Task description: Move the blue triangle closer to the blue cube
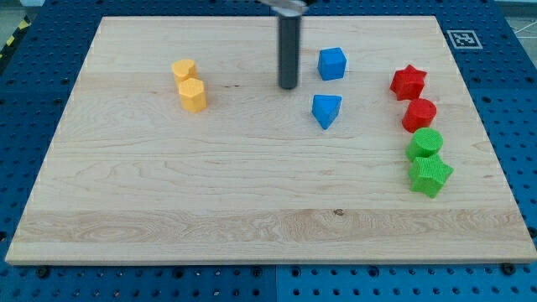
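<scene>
A dark rod hangs over a wooden desk [252,193], my tip [289,86] resting on the wood just to the view's left of the blue cube [332,64], level with its lower edge and touching no block. The rig carries no jaws at all, only this rod, so nothing is held or can be. The blue triangle [326,110] sits just below the blue cube toward the view's bottom, near it but apart, with a strip of bare wood between the two. Judging from this layout, the task looks largely unfinished or only partly done: the pair are already neighbours, yet a gap is left to close, and the tip stands above and to the view's left of the triangle, not behind it for a push toward the cube. It would likely need to come round to the triangle's lower side first. Well to the view's left of the blue cube stand two yellow blocks [189,84], touching. To the cube's right and below it run a red star [409,81], a red block [419,114], a green cylinder [425,143] and a green star [430,175].
</scene>
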